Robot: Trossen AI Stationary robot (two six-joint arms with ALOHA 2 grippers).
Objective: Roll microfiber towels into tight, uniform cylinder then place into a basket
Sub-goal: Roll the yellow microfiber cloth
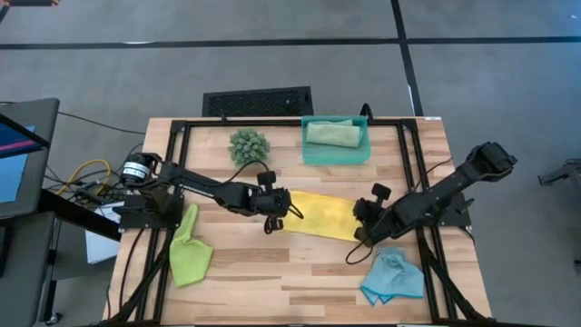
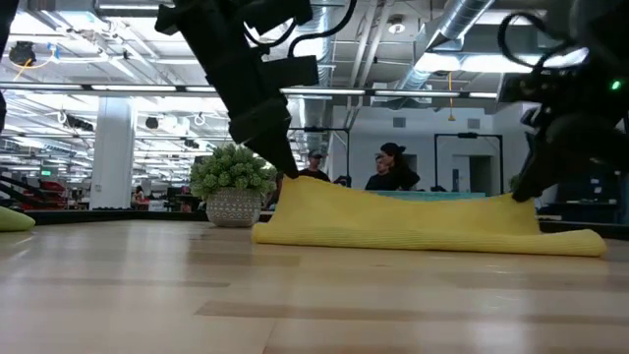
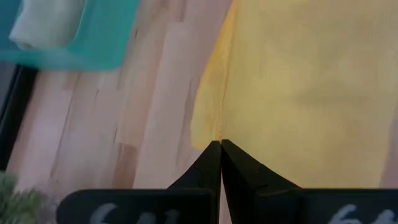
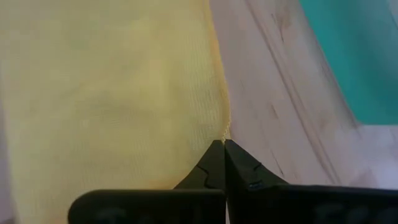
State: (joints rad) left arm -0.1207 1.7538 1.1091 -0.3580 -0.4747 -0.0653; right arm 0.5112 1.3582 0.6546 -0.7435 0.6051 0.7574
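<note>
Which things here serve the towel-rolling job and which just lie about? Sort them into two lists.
Job:
yellow cloth towel
lime green cloth towel
light blue cloth towel
sage green rolled towel
teal plastic basket

Lying about:
spiky green plant ball
black slotted grille

bare counter (image 1: 300, 277) lies open between the lime towel (image 1: 189, 257) and blue towel (image 1: 392, 277); plant (image 1: 248, 145) and basket (image 1: 336, 154) crowd the far edge.

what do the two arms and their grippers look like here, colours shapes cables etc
Both arms are dark, nearly black, built from jointed blocky segments. The left arm has thin black cables looping alongside it, and a silver-and-black cylinder shows near its base. The right arm ends in a boxy shoulder block. The left gripper and right gripper each have two black fingers tapering to a pointed tip.
</note>
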